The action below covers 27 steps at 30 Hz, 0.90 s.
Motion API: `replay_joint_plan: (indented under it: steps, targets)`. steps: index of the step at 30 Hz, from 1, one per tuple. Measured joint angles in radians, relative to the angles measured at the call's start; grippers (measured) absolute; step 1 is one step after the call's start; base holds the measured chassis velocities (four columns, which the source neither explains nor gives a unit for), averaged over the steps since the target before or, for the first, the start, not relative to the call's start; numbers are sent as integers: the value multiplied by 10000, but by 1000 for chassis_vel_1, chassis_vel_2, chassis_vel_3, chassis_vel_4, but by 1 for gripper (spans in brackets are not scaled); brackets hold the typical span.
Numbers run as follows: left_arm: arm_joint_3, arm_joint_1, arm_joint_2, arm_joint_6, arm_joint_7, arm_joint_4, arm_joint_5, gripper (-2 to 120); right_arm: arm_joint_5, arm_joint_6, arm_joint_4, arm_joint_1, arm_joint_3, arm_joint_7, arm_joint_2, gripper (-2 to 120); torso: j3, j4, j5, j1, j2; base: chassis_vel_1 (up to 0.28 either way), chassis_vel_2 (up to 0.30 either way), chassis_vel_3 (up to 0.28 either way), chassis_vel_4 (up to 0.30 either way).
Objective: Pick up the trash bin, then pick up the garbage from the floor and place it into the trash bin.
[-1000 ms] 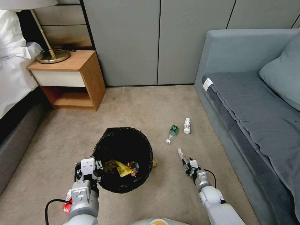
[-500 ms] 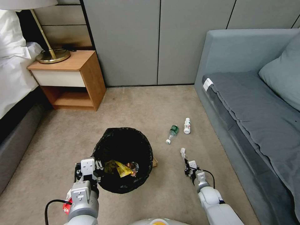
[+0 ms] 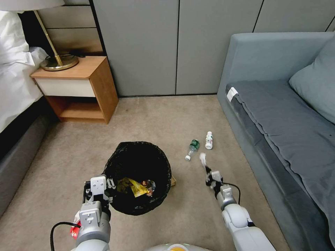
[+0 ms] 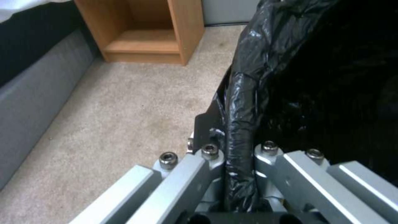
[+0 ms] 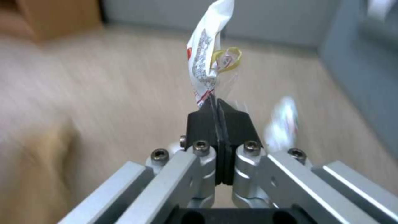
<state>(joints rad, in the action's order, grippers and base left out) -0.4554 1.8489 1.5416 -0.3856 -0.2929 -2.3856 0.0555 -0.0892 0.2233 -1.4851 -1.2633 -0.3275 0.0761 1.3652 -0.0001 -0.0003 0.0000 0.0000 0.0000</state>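
With my left gripper point(image 4: 232, 174) clamped on the bag-wrapped rim of the trash bin point(image 3: 138, 176), I have the bin held beside me at my left front, its black liner open upward and a yellow wrapper point(image 3: 136, 187) and other scraps lying in the bottom. My right gripper point(image 5: 217, 119) is pinched tight on the lower edge of a white packet with red print point(image 5: 205, 59), which stands up from the closed tips above the carpet point(image 3: 157, 118), to the right of the bin and well apart from it. I judge I am midway through the collecting step: one piece in hand, not yet over the bin. Two more pieces lie on the floor just ahead of that hand, a clear bottle with a green label point(image 3: 192, 148) and a small white bottle point(image 3: 208, 140), side by side near the sofa point(image 3: 279, 115). What comes next asks me to carry the packet leftward across the gap, high enough to clear the crinkled rim, and part the tips only once it hangs over the opening.
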Motion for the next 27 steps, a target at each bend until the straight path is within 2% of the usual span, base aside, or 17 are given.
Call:
replay_joint_plan:
  steps: [2, 3, 6, 13, 19, 22, 27]
  targets:
    - [30, 1, -10, 0, 4, 48, 9, 0, -63, 677, -1443, -335, 138, 579, -34, 0, -1, 4, -3, 0, 0, 0, 0, 0, 0]
    - [30, 1, -10, 0, 4, 48, 9, 0, -63, 677, -1443, -335, 138, 579, -34, 0, -1, 4, -3, 0, 0, 0, 0, 0, 0]
    - [59, 7, -35, 0, 5, 97, 34, 0, -171, 1645, -3210, -802, 530, 1797, -138, 0, -1, 4, -3, 0, 0, 0, 0, 0, 0]
    - [106, -30, -66, 0, 12, 217, 35, 0, -210, 2443, -4846, -1593, 1302, 3210, -467, 0, 0, 2, 0, 0, 1, 0, 0, 0, 0]
    - [171, -100, -69, -4, 16, 273, 37, 0, 140, 2519, -5066, -1915, 1976, 3249, -639, 0, 0, 1, -1, 0, 1, 0, 0, 0, 0]
    - [281, -122, -53, -24, 18, 290, 110, 0, 501, 2483, -4597, -1863, 2504, 3166, -625, 0, 0, 3, 0, 0, 0, 0, 0, 0, 0]
    - [323, -111, -36, -28, 25, 289, 148, 0, 641, 2390, -4190, -1797, 2730, 3124, -573, 0, 0, 3, 0, 0, 0, 0, 0, 0, 0]
